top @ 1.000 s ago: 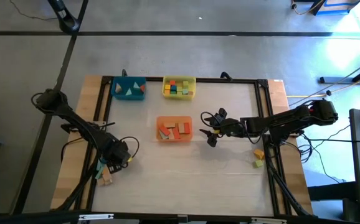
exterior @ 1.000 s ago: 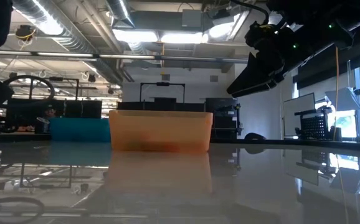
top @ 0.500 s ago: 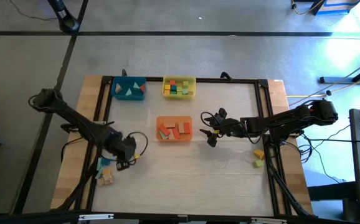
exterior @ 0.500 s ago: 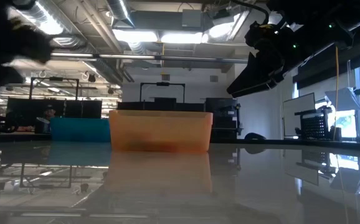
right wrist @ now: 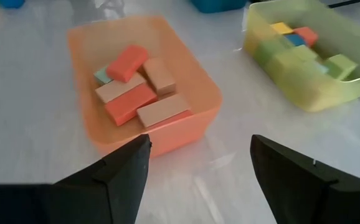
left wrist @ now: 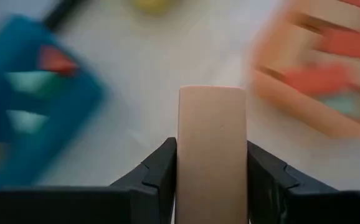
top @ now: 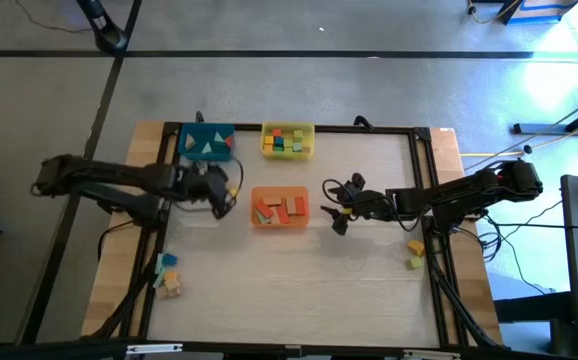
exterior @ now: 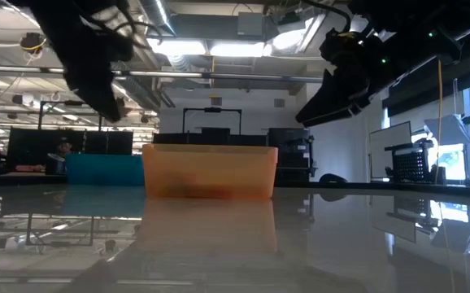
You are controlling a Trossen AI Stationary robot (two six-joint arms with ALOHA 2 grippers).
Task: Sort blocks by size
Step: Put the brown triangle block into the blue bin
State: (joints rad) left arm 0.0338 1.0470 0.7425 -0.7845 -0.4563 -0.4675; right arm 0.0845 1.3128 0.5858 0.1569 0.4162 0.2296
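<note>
A: We have a plain wood block (left wrist: 212,149) pinched in our left gripper (top: 221,187). It hangs above the surface (top: 299,270), between the blue tray (top: 206,143) and the orange tray (top: 280,207).

B: Why hold it there?

A: We think it goes in the blue tray, so we carry it that way.

B: Which way does it point?

A: Its long side runs straight out past the fingers (left wrist: 158,177), which squeeze its two narrow sides.

B: And our right gripper (top: 341,207)?

A: It waits spread wide and holds nothing, just right of the orange tray. More blocks (top: 167,276) lie at the near left.
</note>
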